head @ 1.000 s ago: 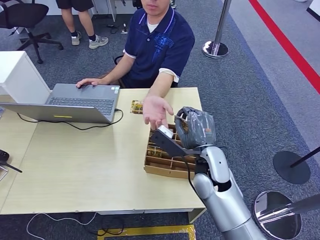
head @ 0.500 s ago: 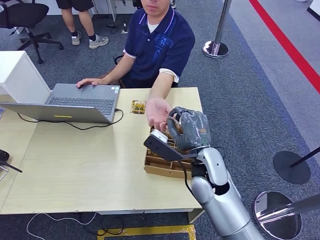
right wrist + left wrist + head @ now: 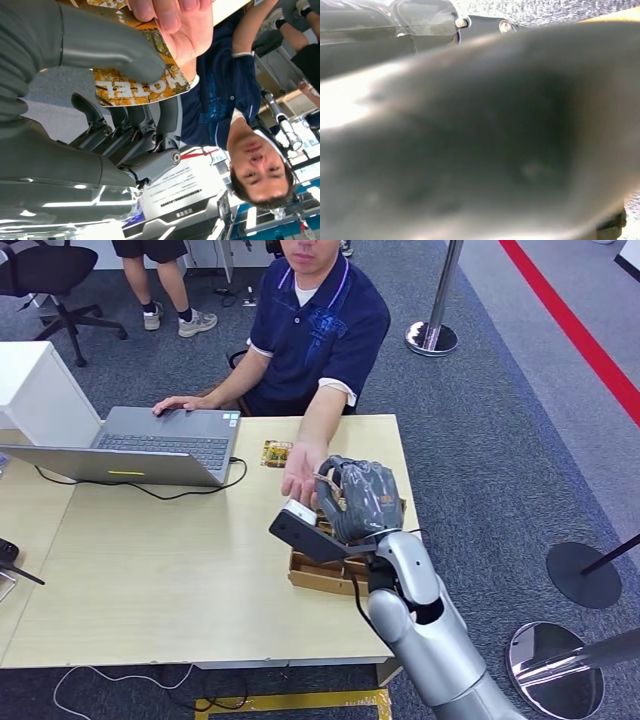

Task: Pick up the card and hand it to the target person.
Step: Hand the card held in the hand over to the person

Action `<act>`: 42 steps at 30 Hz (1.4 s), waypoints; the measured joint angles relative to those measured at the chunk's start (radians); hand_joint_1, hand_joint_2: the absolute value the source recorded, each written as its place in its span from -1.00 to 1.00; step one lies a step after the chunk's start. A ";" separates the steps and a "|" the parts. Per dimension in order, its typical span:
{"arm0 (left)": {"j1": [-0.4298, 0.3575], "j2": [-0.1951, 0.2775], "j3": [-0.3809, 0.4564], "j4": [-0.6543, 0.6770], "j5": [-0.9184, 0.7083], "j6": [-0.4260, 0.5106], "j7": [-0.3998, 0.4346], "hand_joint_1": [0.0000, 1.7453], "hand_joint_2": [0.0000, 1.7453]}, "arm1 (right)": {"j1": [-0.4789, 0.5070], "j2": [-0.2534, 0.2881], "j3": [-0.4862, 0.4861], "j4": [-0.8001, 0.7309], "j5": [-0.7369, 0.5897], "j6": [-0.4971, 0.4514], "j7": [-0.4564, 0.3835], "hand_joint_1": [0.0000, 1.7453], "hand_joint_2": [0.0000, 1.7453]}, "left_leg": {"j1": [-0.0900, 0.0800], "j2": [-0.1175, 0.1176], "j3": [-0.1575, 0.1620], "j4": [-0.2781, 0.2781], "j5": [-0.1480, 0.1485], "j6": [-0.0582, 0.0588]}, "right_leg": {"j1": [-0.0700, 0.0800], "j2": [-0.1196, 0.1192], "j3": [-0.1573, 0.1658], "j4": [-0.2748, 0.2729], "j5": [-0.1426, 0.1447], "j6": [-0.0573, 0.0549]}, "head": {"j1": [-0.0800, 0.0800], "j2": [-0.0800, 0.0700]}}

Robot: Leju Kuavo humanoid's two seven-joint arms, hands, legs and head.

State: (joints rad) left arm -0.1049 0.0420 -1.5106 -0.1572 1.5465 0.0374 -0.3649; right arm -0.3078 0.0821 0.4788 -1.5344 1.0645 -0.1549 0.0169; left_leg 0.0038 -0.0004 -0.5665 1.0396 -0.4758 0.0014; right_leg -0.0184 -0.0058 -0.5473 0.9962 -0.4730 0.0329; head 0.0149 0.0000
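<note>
Right hand: From the head view I see my right hand [image 3: 355, 498] raised over the cardboard tray, its grey back toward the camera, so the fingers are hidden from there. The right wrist view shows the thumb [image 3: 113, 47] pressed on the card's face and the dark fingers [image 3: 128, 120] curled behind it, clamped on the card.
Card: hotel card [image 3: 139, 82] with an autumn-leaf print and white lettering, pinched in my right hand. The wrist view shows its print; in the head view I make out a thin edge of it [image 3: 327, 490] at the front of the hand.
Person's hand: the seated person's palm-up hand [image 3: 300, 472] is just beside my right hand in the head view. The wrist view shows its fingertips [image 3: 170, 20] touching the card's far edge; the head view cannot confirm that contact.
Left hand: the left wrist view is a dark blur at close range; I cannot tell how those fingers lie.
Tray: cardboard tray [image 3: 317, 575] with dividers, on the wooden table [image 3: 166, 570] near its right edge, below my hand.
Second card: a similar patterned card [image 3: 275, 453] lies flat on the table beyond the tray, near the person.
Laptop: open laptop [image 3: 151, 445] at the far left of the table, the person's other hand resting on it.
</note>
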 joint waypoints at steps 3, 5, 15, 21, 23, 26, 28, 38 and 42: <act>0.000 0.000 0.000 0.000 0.000 0.000 0.000 -1.00 -1.00 | -0.007 0.004 0.006 0.016 -0.001 0.001 0.000 0.74 1.00 | 0.000 0.000 0.000 0.000 0.000 0.000 | 0.000 0.000 0.000 0.000 0.000 0.000 | 0.000 0.000; 0.000 0.000 0.000 0.000 0.000 0.000 0.000 -1.00 -1.00 | -0.012 0.005 0.010 0.025 -0.002 0.002 0.001 0.75 1.00 | 0.000 0.000 0.000 0.000 0.000 0.000 | 0.000 0.000 0.000 0.000 0.000 0.000 | 0.000 0.000; 0.000 0.000 0.000 0.000 0.000 0.000 -0.001 -1.00 -1.00 | -0.027 0.009 0.015 0.060 -0.012 0.002 0.001 -0.91 1.00 | 0.000 0.000 -0.001 0.000 0.000 0.000 | 0.000 0.000 -0.001 0.000 0.000 0.000 | 0.000 0.000; 0.000 0.000 0.000 0.000 0.000 0.000 0.000 -1.00 -1.00 | -0.031 0.009 0.016 0.078 -0.020 0.000 0.000 -1.00 1.00 | 0.000 0.000 -0.001 0.000 0.000 0.000 | 0.000 0.000 -0.001 0.000 0.000 0.000 | 0.000 0.000; 0.000 0.000 0.000 0.000 0.000 0.000 0.001 -1.00 -1.00 | -0.033 0.010 0.018 0.083 -0.022 -0.001 0.000 -1.00 1.00 | 0.000 0.000 -0.001 0.000 0.000 0.000 | 0.000 0.000 -0.001 0.000 0.000 0.000 | 0.000 0.000; 0.000 0.000 0.000 0.000 0.000 0.000 0.003 -1.00 -1.00 | -0.036 0.011 0.022 0.092 -0.025 -0.003 -0.001 -1.00 1.00 | 0.000 0.000 -0.001 0.000 0.000 0.000 | 0.000 0.000 -0.001 0.000 0.000 0.000 | 0.000 0.000; 0.000 0.000 0.000 0.000 0.000 0.001 0.003 -1.00 -1.00 | -0.038 0.011 0.023 0.096 -0.028 -0.006 -0.001 -1.00 1.00 | 0.000 0.000 -0.001 0.000 0.000 0.000 | 0.000 0.000 -0.001 0.000 0.000 0.000 | 0.000 0.000; 0.002 0.000 0.004 0.000 0.000 0.005 0.002 -1.00 -1.00 | -0.033 0.003 0.012 0.063 -0.038 -0.095 -0.001 -1.00 1.00 | 0.000 0.000 -0.001 0.000 0.000 0.000 | 0.000 0.000 -0.002 0.000 0.000 0.000 | 0.000 0.000; 0.005 -0.001 0.019 0.000 0.000 0.011 0.001 -1.00 -1.00 | -0.009 -0.011 -0.043 -0.016 -0.038 -0.179 -0.013 0.81 1.00 | 0.000 0.000 -0.001 0.000 0.000 0.000 | 0.000 0.000 -0.002 0.000 0.000 0.000 | 0.000 0.000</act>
State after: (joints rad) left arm -0.0995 0.0409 -1.4917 -0.1572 1.5465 0.0483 -0.3635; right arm -0.3167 0.0709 0.4358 -1.5502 1.0264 -0.3336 0.0038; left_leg 0.0037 -0.0004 -0.5678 1.0399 -0.4757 0.0014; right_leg -0.0185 -0.0057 -0.5498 0.9961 -0.4730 0.0329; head 0.0149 0.0000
